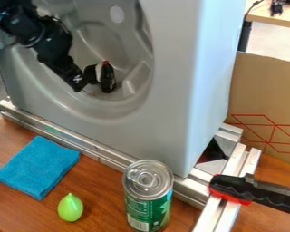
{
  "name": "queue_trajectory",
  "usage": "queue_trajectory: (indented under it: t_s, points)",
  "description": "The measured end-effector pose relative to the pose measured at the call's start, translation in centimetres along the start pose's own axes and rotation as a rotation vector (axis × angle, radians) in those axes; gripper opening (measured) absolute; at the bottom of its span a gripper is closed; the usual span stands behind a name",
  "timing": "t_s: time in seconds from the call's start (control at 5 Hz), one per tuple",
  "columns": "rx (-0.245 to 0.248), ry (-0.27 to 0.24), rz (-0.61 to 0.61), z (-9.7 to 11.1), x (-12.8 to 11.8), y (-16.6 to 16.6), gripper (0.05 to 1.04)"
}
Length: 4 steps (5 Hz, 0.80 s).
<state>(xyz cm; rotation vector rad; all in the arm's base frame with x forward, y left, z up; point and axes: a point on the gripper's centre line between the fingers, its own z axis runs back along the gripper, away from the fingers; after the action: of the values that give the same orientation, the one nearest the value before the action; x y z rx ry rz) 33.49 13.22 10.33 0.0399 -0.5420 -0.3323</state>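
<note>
Where my one black arm [53,41] comes in at the upper left of the camera view, the gripper [100,78] sits at the rounded hollow of a big grey housing [182,68], and I cannot tell from here whether it is clenched, released or grasping something. Of the loose things, the blue cloth [38,166] looks nearest to me: it lies well apart from the gripper, toward the lower left of the view, outside the hollow and on the camera's side of the metal rail [65,137] that runs along the housing's foot. Its longer sides slant from upper right to lower left, at a broad angle to that rail, with its upper and right corners closest to the metal. It looks soft and thick, a bright blue four-cornered pad lying flat on the brown wood-grain table [102,186], its edges fairly straight and its corners slightly rounded. Just below it in my view rests a smooth, bright green, rounded thing [70,208] with a small pointed tip. Over to the right a can [148,195] stands upright near the rail, silver on top with a ring pull and a green wrap round its side. Farther right, a black-and-red handle [239,188] lies across the metal bars.
</note>
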Motion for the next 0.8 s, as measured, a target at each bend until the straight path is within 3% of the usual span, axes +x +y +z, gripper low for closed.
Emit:
queue_trajectory:
  t_s: [0.2,0.4,0.6,0.8]
  points:
    - [0.056,0.072,0.031,2.1,-1.9,-0.6,0.987]
    - [0.056,0.155,0.040,4.5,-4.1,-1.8,0.987]
    - [-0.028,0.235,0.053,5.9,-5.7,-3.9,0.987]
    - [-0.147,0.316,0.090,6.4,-6.2,-8.8,0.987]
